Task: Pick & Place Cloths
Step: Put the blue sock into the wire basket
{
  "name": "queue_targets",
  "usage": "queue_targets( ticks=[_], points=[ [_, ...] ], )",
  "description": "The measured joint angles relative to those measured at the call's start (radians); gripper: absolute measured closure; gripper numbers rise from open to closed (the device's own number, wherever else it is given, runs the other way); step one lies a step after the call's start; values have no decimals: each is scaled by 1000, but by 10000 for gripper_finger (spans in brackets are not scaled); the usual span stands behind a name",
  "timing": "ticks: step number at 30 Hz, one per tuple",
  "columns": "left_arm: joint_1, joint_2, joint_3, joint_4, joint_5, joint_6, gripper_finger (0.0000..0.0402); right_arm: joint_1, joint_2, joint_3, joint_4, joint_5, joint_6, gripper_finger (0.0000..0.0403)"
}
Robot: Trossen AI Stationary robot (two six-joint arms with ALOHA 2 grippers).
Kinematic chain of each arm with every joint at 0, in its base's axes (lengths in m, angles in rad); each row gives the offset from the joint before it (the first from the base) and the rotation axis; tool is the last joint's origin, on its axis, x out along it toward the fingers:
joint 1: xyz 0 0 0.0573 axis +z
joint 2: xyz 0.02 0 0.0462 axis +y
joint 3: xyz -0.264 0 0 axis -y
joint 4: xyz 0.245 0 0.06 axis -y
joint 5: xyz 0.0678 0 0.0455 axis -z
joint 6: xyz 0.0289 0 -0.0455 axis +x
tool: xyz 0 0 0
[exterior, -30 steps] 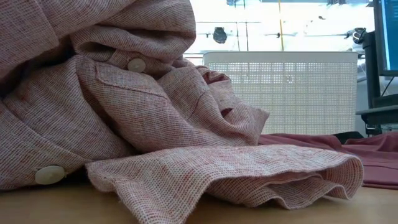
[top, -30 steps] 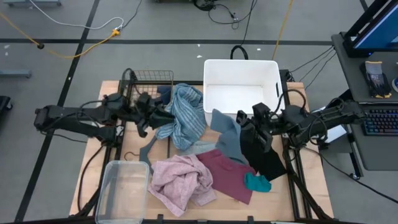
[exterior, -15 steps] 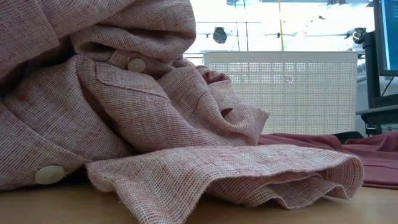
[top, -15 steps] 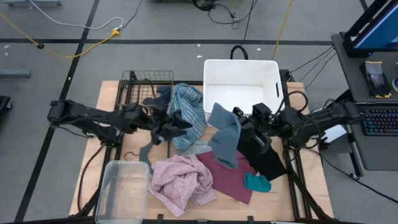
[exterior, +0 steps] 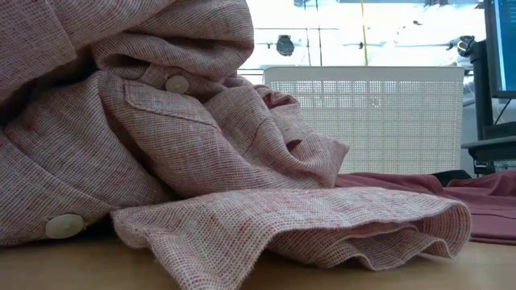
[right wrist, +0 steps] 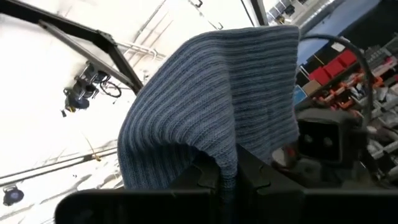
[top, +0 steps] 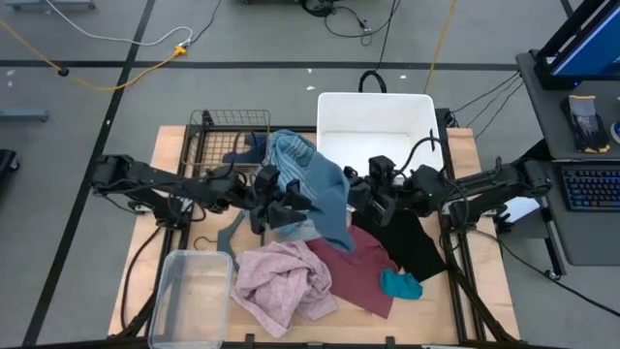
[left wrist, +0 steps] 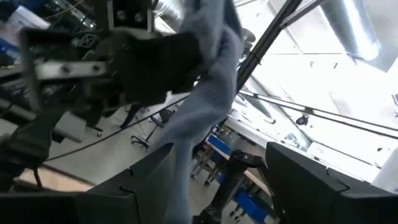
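Ribbed blue-grey cloth (top: 331,199) now mid-table, draped.

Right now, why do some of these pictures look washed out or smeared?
Left wrist view: aimed upward into bright ceiling light, so the background glares white, and the blue-grey cloth looks smeared. Right wrist view: same white glare behind the ribbed cloth, which is sharp in the right pincer. Low view: the pink shirt sits close and fills the picture; the window behind the white basket is blown out.
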Motion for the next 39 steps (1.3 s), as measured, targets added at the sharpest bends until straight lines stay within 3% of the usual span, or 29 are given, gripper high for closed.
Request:
queue_targets(
  ticks=[18, 39],
  points=[
    [37, 30, 39, -113, -8, 56, 144, 2, 14, 54, 29, -33, -21, 400],
    [14, 30, 39, -75, 25, 35, 144, -33, 50, 94, -110, -50, -119, 400]
  ],
)
